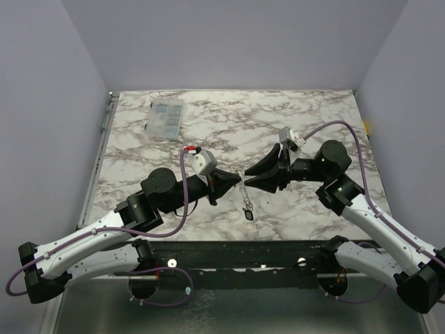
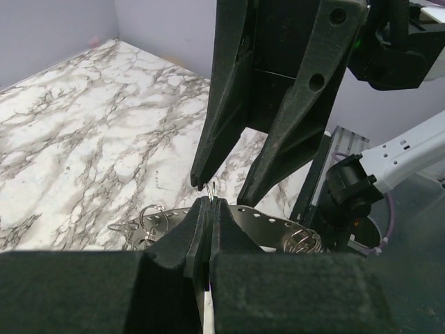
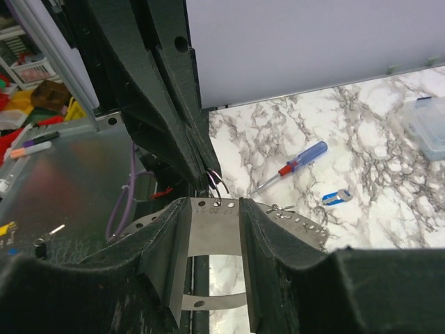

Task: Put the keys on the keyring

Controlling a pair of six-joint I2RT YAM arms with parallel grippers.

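The keyring [image 1: 245, 198] is a pale grey band with a row of small holes [image 3: 215, 233], hanging between the two grippers above the table. My left gripper [image 2: 210, 202] is shut on the thin metal ring [image 3: 221, 184], which is hooked through one hole of the band. My right gripper [image 3: 215, 205] faces it tip to tip. Its jaws stand apart, and the band [image 2: 271, 221] lies across the gap between them. One blue-headed key [image 3: 336, 197] lies flat on the marble, apart from both grippers. Other small wire rings [image 2: 149, 216] hang on the band.
A red-and-blue screwdriver [image 3: 292, 165] lies on the table beside the key. A clear plastic box [image 1: 167, 118] stands at the back left. The black rail [image 1: 236, 254] with the arm bases runs along the near edge.
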